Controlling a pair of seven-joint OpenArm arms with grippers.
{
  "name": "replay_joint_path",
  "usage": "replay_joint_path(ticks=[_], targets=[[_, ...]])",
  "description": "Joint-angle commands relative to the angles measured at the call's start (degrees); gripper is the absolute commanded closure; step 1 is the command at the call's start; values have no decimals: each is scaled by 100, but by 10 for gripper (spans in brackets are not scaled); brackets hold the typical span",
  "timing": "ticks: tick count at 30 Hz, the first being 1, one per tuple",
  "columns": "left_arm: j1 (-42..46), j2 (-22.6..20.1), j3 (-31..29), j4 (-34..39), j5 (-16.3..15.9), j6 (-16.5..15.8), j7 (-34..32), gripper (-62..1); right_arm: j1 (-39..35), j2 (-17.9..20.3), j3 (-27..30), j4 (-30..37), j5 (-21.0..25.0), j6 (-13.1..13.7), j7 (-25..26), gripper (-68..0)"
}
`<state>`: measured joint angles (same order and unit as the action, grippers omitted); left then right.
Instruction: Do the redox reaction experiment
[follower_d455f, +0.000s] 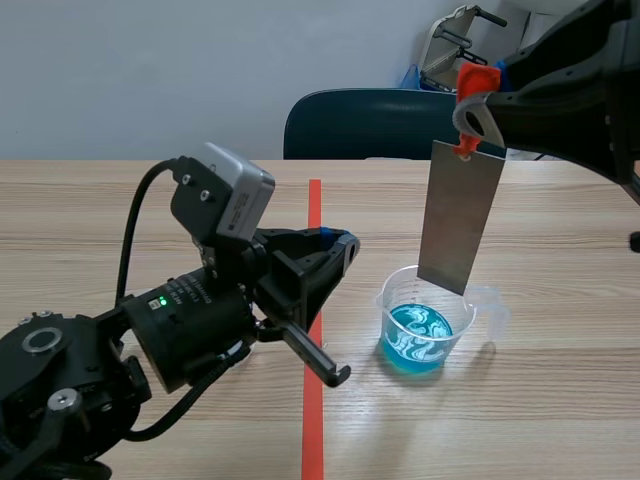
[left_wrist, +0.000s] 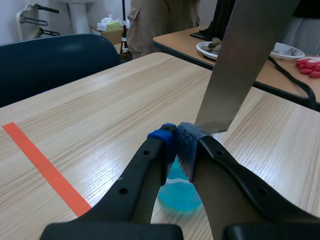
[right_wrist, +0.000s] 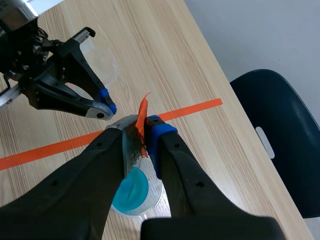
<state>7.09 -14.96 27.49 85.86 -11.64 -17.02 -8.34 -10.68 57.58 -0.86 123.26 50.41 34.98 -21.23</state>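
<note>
The right gripper (right_wrist: 141, 131) is pinching the red clip at the top of a metal sheet (follower_d455f: 460, 215), fingers tight on it. It is hanging the sheet upright over the beaker (follower_d455f: 400, 300) of blue liquid (follower_d455f: 418, 338), lower edge about at the rim. At the beaker's 9 o'clock the left gripper (left_wrist: 177, 142) is crowding in, pads pressed together on nothing. A dark chair (follower_d455f: 370, 125) is standing at 12 o'clock beyond the table (follower_d455f: 560, 410).
</note>
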Motion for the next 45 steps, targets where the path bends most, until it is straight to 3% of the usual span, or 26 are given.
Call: replay_joint_path(ticks=[1, 22, 45], targets=[[-50, 111, 44, 7, 39, -4, -74, -29, 85, 15, -15, -4, 17, -15, 83, -4], [-138, 575, 243, -345, 79, 116, -57, -27, 87, 15, -15, -4, 15, -15, 83, -4], [-7, 540, 282, -326, 79, 140, -81, -27, 87, 15, -15, -4, 15, -15, 83, -4]])
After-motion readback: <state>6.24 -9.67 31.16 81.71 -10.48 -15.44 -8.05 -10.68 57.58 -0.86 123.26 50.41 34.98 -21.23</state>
